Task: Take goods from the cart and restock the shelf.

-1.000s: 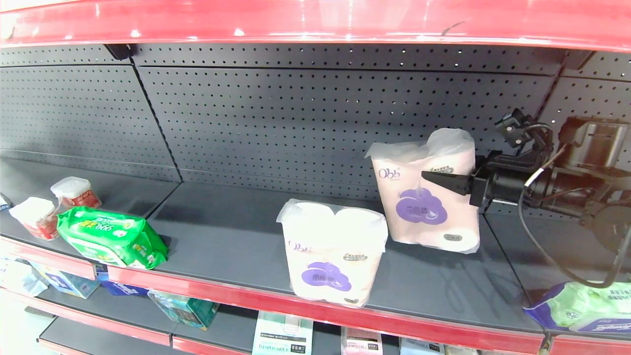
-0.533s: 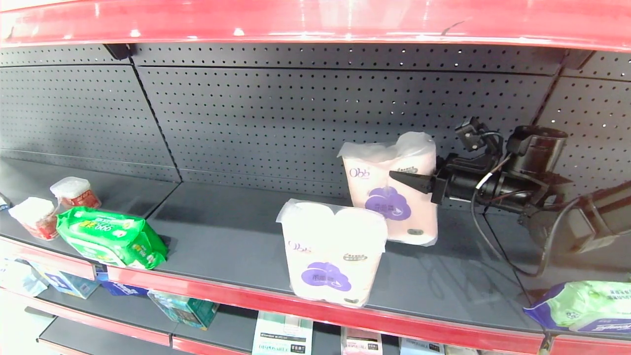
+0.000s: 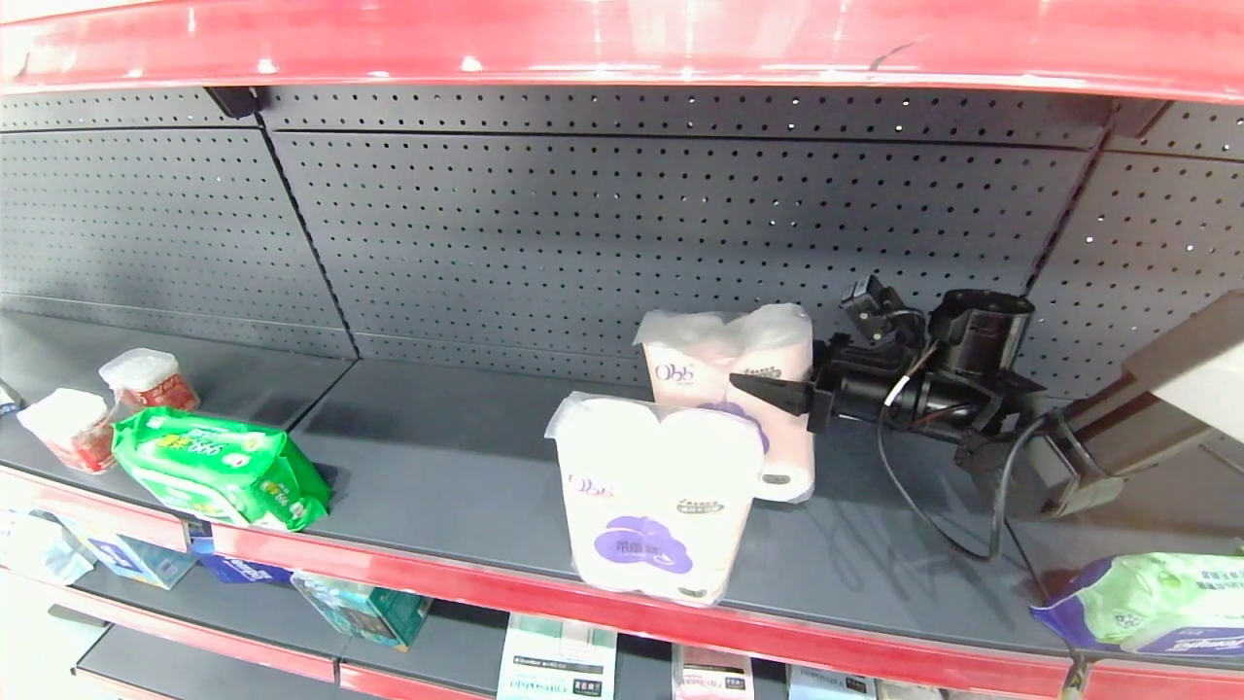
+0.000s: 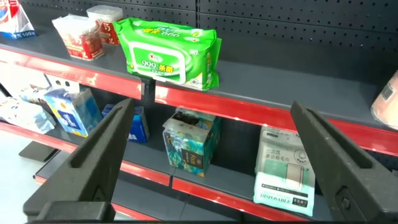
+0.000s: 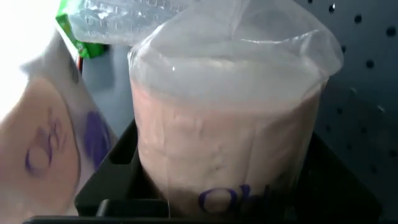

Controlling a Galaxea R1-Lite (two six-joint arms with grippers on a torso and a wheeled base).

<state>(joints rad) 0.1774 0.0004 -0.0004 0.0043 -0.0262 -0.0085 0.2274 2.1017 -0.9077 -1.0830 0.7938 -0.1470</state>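
On the grey shelf point(image 3: 437, 467) a pink-and-white toilet-roll pack point(image 3: 656, 496) stands upright near the red front edge. Right behind it is a second, matching pack point(image 3: 724, 369), partly hidden by the first, its bottom about at shelf level. My right gripper point(image 3: 777, 394) comes in from the right and is shut on this rear pack point(image 5: 224, 124), a dark finger on each side; the front pack point(image 5: 50, 149) lies just beside it. My left gripper point(image 4: 211, 106) hangs open and holds nothing, lower down in front of the shelf's red edge point(image 4: 205, 102).
A green wipes pack point(image 3: 219, 467) and two small tubs point(image 3: 146, 379) sit at the shelf's left. Another green pack point(image 3: 1157, 603) lies at the far right front. The pegboard back point(image 3: 583, 243) stands close behind. Boxed goods point(image 4: 189, 140) fill the lower shelf.
My right gripper has carried the rear pack leftward and down, from above the shelf's right part to just behind the front pack. Everything else stayed put.
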